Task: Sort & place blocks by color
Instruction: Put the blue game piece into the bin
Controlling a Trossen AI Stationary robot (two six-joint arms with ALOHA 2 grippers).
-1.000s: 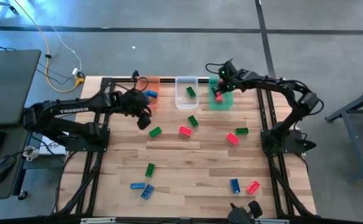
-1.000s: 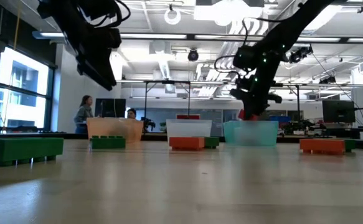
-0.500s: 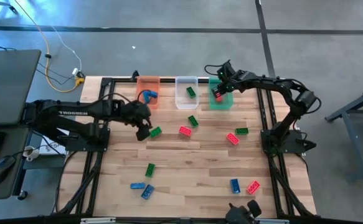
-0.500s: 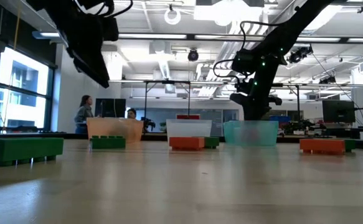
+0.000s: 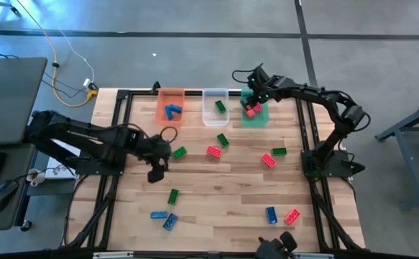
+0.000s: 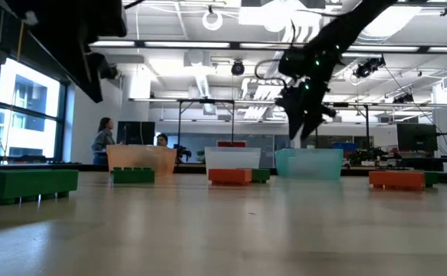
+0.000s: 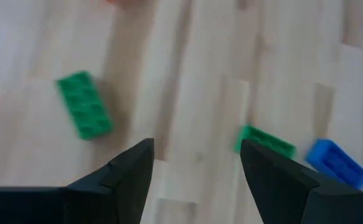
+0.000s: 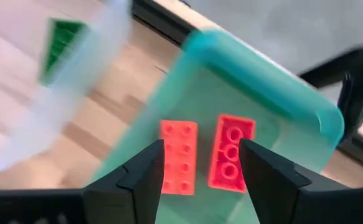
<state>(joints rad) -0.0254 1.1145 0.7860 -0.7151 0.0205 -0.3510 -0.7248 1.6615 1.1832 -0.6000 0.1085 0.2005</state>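
Note:
My right gripper (image 5: 251, 86) (image 8: 201, 148) hangs open above the translucent green bin (image 5: 255, 119), touching nothing. Two red blocks (image 8: 179, 155) (image 8: 231, 152) lie flat on that bin's floor. My left gripper (image 5: 157, 170) (image 7: 197, 148) is open over bare wood left of the table's middle, with nothing between its fingers. A green block (image 7: 84, 112), a second green block (image 7: 265, 142) and a blue block (image 7: 335, 163) lie on the wood ahead of it. The orange bin (image 5: 160, 115) holds blue blocks (image 5: 172, 111). The clear bin (image 5: 210, 119) holds a green block (image 5: 220, 106).
Loose blocks lie scattered on the table: green (image 5: 180, 152), red (image 5: 213, 151), green (image 5: 223, 139), green (image 5: 279, 152), red (image 5: 268, 160) mid-table; green (image 5: 173, 196), blue, blue, blue (image 5: 271, 214) and red (image 5: 292, 216) near the front. People sit in the room beyond (image 6: 104, 138).
My right gripper has opened over the green bin and let go of a red block, which now lies in the bin; the gripper has risen a little. My left gripper, open throughout, has swung from beside the orange bin toward the table's near edge.

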